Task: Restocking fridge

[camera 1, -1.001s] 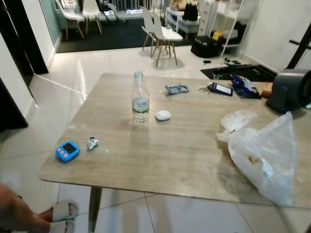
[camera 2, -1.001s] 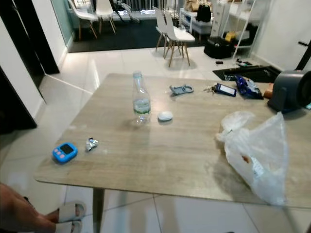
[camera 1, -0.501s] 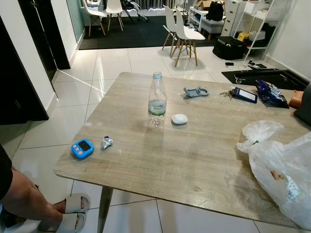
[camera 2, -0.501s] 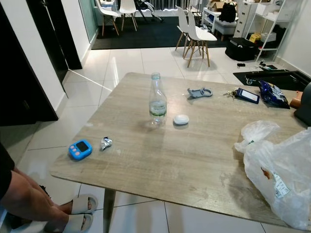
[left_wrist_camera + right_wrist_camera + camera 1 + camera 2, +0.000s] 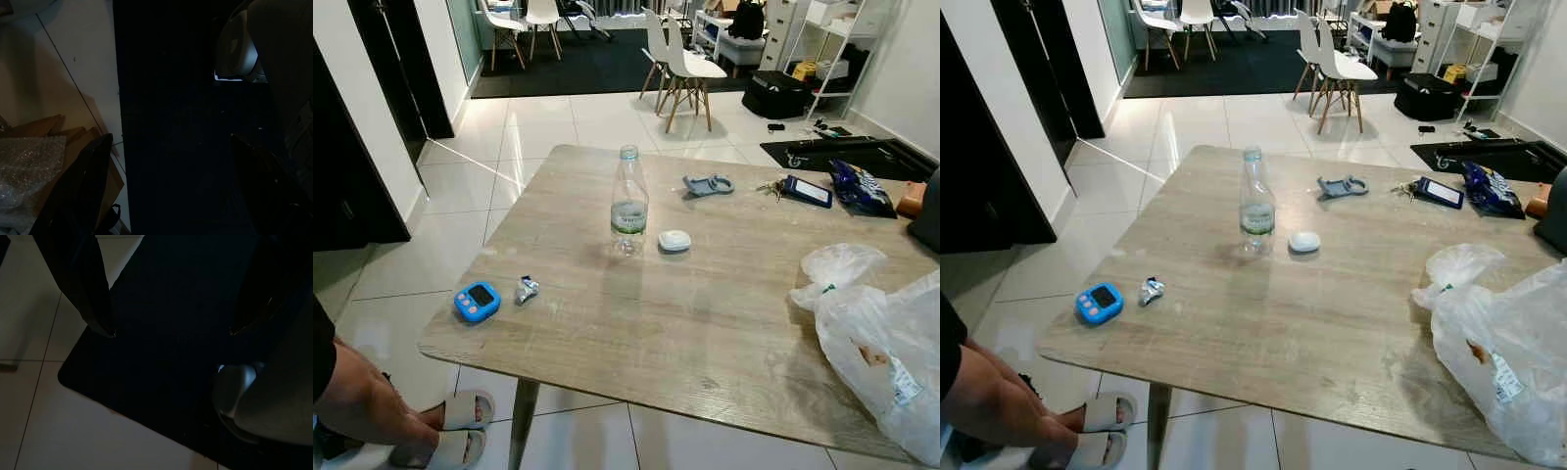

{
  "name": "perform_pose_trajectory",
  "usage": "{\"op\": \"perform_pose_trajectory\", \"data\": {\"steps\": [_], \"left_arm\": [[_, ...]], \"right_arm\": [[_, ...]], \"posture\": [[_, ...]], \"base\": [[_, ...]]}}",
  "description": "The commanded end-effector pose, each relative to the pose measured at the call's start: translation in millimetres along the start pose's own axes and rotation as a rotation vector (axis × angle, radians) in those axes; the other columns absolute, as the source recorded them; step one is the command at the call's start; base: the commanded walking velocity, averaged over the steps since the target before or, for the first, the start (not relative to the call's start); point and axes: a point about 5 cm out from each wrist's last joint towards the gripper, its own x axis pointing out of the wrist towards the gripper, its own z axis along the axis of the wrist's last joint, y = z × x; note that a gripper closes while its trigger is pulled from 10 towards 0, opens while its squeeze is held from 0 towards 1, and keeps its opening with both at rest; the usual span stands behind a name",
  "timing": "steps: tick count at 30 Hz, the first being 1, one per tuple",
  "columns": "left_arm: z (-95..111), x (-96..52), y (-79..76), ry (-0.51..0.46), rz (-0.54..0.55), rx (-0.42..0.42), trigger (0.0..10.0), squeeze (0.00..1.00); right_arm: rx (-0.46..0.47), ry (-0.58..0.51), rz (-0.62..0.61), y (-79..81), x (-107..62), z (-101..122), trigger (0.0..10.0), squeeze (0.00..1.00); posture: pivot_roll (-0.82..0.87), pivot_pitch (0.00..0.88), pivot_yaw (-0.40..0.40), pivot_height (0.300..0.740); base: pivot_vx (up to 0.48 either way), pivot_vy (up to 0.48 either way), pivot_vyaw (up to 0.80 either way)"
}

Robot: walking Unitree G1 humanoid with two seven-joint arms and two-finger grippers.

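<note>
Left eye view is showing a wooden table (image 5: pixel 636 323) with a clear plastic water bottle (image 5: pixel 628 203) standing upright near its far middle, cap on, a green and white label round its waist and very little water visible inside. Its long axis is running straight up from the tabletop, so I am judging that a grasp would have to come from the side, round the label. A small white round case (image 5: pixel 674 240) is lying just beside the bottle, toward the robot's right. A grey clip-like tool (image 5: pixel 708 184) is resting farther off, and a blue timer (image 5: pixel 478 301) with a crumpled foil scrap (image 5: pixel 526 289) beside it is sitting near the left edge. A translucent plastic bag (image 5: pixel 881 343) is slumping at the right edge, well apart from the bottle. A person's leg and sandalled foot (image 5: pixel 440 446) are standing on the tiles at the lower left.

Right eye view is giving the same layout, with the bottle lying right at the picture's middle, so I am judging neither arm clearly nearer.

Left wrist view is looking down in shade: the left gripper (image 5: pixel 171 196) is hanging with its two black fingers spread apart, gripping nothing, above dark floor matting.

Right wrist view is showing the right gripper (image 5: pixel 171 330) likewise released, fingers wide, over a dark mat and pale tiles, nowhere near the bottle.
</note>
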Motion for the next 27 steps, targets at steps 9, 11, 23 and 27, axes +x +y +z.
{"op": "perform_pose_trajectory", "data": {"steps": [9,11,23,27], "left_arm": [[2,2.9,-14.2,-0.015,-0.052,0.003,10.0,0.00],[2,2.9,-14.2,-0.015,-0.052,0.003,10.0,0.00],[0,0.3,-3.1,-0.050,0.007,-0.086,10.0,0.00],[-10,-8.0,26.3,-0.062,0.167,-0.213,10.0,0.00]], "right_arm": [[-0.017,-0.004,0.009,5.5,2.0,6,10.0,0.00],[-0.017,-0.004,0.009,5.5,2.0,6,10.0,0.00],[-0.012,0.008,0.008,3.8,1.2,2,10.0,0.00],[-0.012,0.015,-0.010,-0.2,0.5,2,10.0,0.00]], "posture": [[0.04,0.000,-0.034,0.740],[0.04,0.000,-0.034,0.740],[0.04,0.000,-0.029,0.740],[0.04,0.000,-0.026,0.740]], "base": [[0.000,-0.251,0.00],[0.000,0.000,0.00],[0.000,0.000,0.00],[0.000,0.000,0.00]]}}
